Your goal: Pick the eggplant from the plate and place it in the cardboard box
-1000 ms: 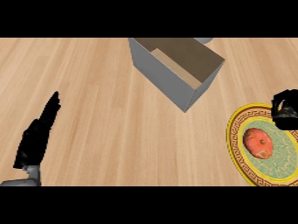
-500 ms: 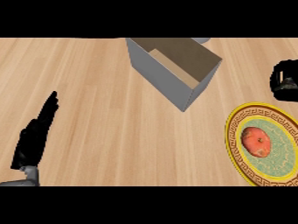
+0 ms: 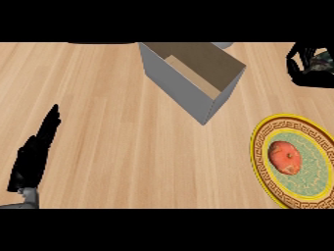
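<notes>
Right hand (image 3: 315, 66) now beyond plate (image 3: 260, 152)

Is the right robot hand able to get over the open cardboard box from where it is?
Probably yes. The right robot hand is raised beside the cardboard box, whose top is open, and nothing stands between them.

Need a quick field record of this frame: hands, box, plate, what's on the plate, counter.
left hand: lower left of the head view, fingers straight, holding nothing, resting over the counter
right hand: upper right, fingers curled round something dark; what it is cannot be told
cardboard box: open top, upper middle, nothing visible inside
plate: yellow patterned rim, lower right, on the counter
on plate: red round fruit; no eggplant visible there
counter: light wood
right hand vs box: to the box's right, not over its opening
</notes>
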